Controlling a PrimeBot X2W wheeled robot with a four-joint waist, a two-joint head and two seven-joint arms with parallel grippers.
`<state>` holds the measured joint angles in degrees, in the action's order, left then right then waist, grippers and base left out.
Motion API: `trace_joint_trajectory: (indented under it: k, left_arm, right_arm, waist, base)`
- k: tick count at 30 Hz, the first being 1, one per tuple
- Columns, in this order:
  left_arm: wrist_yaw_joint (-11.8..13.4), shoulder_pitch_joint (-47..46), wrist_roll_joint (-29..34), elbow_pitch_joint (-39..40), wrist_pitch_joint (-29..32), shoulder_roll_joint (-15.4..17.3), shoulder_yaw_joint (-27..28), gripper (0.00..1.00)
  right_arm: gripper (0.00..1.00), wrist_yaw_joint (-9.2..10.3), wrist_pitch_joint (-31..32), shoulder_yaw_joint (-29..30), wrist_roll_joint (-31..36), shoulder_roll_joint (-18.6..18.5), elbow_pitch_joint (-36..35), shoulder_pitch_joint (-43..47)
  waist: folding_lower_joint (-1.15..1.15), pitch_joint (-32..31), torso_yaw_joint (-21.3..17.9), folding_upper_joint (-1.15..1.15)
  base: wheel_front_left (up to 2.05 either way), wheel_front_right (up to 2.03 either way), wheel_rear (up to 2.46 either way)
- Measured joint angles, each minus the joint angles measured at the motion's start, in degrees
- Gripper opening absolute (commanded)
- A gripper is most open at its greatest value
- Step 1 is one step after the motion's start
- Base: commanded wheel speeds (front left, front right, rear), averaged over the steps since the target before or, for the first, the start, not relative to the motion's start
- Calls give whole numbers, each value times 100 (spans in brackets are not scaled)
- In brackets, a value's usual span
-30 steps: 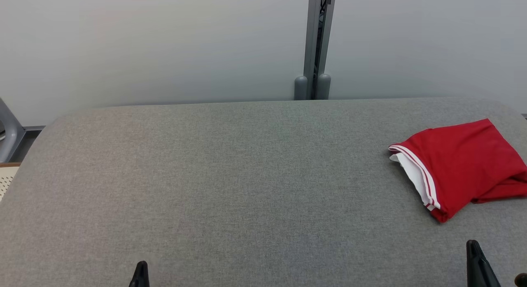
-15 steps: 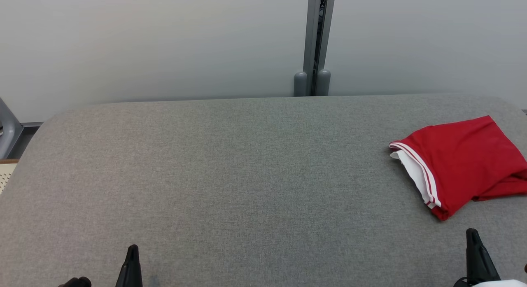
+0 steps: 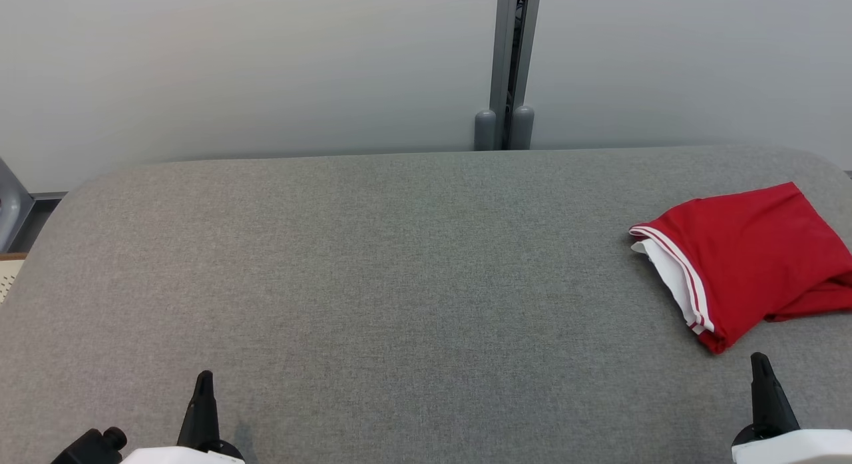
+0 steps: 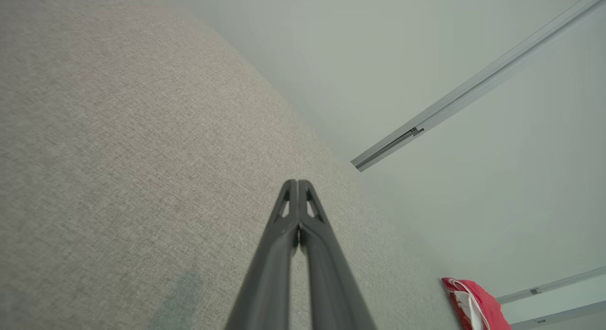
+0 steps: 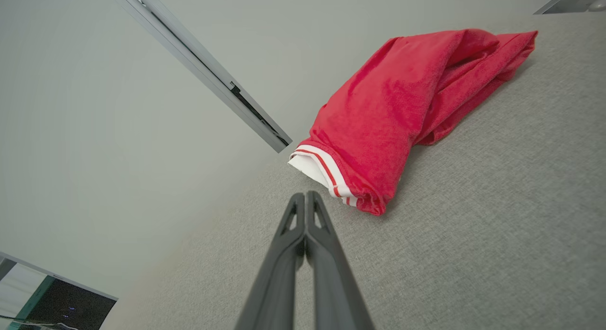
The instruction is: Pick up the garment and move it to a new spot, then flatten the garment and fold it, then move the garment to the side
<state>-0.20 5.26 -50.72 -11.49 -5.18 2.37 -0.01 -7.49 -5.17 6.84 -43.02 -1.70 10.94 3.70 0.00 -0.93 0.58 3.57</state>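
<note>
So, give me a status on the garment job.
Done: nothing clearly; the garment lies loosely bunched, not flat, at the right end of the table. In hand: nothing; left hand and right hand are shut, empty, short of it. Left: likely pickup, flattening, folding, moving aside.

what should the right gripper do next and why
Probably open the right gripper and ease it forward toward the garment. Its jaws are pressed shut and empty, while the garment lies loosely bunched on the table just ahead of it, striped trim nearest. The left gripper, also shut, sits far across the table.
</note>
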Motion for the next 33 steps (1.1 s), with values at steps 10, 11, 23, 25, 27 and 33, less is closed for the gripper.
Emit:
trace_joint_trajectory:
  k: [10, 11, 23, 25, 27, 33]
  left_arm:
    - [-26, -228, -710, 18, 202, 4, 116, 0]
    - [-33, -247, -762, 20, 216, 4, 124, 0]
    - [-51, -447, -1406, 32, 400, 10, 231, 0]
    - [-52, -477, -1505, 38, 424, 10, 250, 0]
    - [-58, -494, -1629, 38, 463, 12, 270, 0]
    - [-75, -606, -1933, 48, 549, 14, 315, 0]
  right_arm:
    - [0, 0, 194, -1, -844, -22, 118, -237]
    - [0, 0, 215, -2, -916, -23, 129, -255]
    - [0, 1, 394, -9, -1679, -43, 242, -469]
    - [0, 1, 417, -10, -1812, -47, 261, -503]
    - [0, 1, 453, -11, -1931, -54, 278, -550]
    - [0, 1, 525, -15, -2301, -62, 321, -647]
  waist:
    - [0, 54, -8, 0]
    - [0, 59, -8, 0]
    - [0, 113, -16, 0]
    - [0, 123, -18, 0]
    - [0, 133, -19, 0]
    - [0, 162, -23, 0]
  base:
    - [0, 0, 0]
    - [0, 0, 0]
    - [0, 0, 0]
    - [0, 0, 0]
    - [0, 0, 0]
    - [0, 0, 0]
